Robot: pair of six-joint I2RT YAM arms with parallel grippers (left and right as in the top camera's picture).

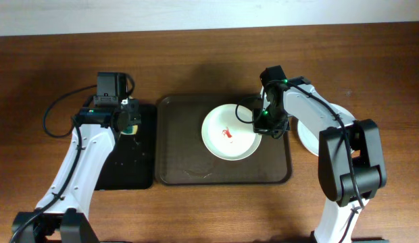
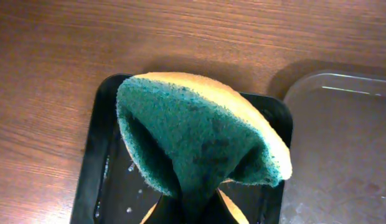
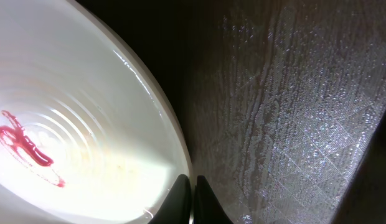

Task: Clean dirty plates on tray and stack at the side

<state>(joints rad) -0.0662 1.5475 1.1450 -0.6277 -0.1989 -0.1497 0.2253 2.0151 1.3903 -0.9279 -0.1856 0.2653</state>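
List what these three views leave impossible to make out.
1. Overhead: the side stack lies mostly under the right arm, so its plates cannot be counted or checked for smears.
2. Left wrist: only the tips of the fingers gripping the sponge show, and the bottom edge crops the rest.
3. Right wrist: the white plate runs off the left and bottom edges, and only the tips of the fingers show.

The overhead camera looks straight down on the whole counter [image 1: 196,209], while both wrist cameras peer down from close by, each sharing with it part of the brown tray [image 1: 176,148].
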